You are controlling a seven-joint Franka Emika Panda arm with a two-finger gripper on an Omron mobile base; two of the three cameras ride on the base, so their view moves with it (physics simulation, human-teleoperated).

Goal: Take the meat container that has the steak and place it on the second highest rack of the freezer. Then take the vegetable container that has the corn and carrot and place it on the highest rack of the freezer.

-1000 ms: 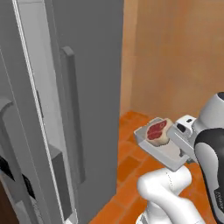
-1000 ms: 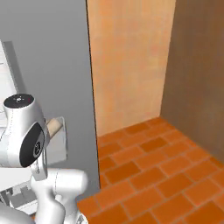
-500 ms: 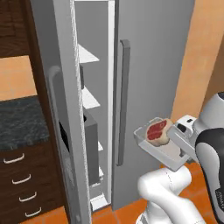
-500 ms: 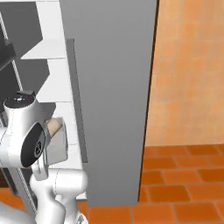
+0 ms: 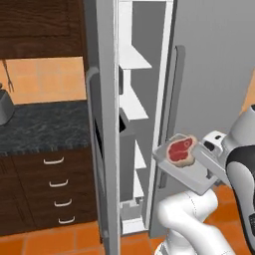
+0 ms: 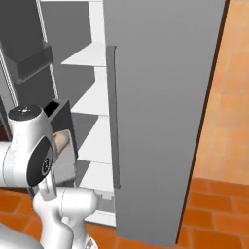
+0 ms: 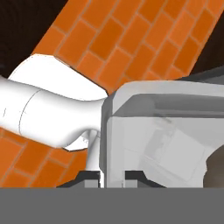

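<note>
Base swung round, freezer (image 5: 144, 99) open ahead

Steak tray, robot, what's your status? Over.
Gripper shut on the grey plastic tray's rim. Flat red steak sits in it, held up beside the open light-grey freezer. White shelves ahead, not yet reached. Nothing blocking.

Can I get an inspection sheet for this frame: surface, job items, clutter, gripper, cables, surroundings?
surface: orange brick floor; dark countertop at left.
job's things: steak lying in grey meat container, carried in front of the freezer; freezer door open, white shelves bare.
clutter: grey object on the countertop at the left edge, utensil hanging above it.
gripper: gripper shut on the container's rim.
cables: nothing seen.
surroundings: dark drawers with pale handles, orange wall, closed grey door with long handle.
</note>
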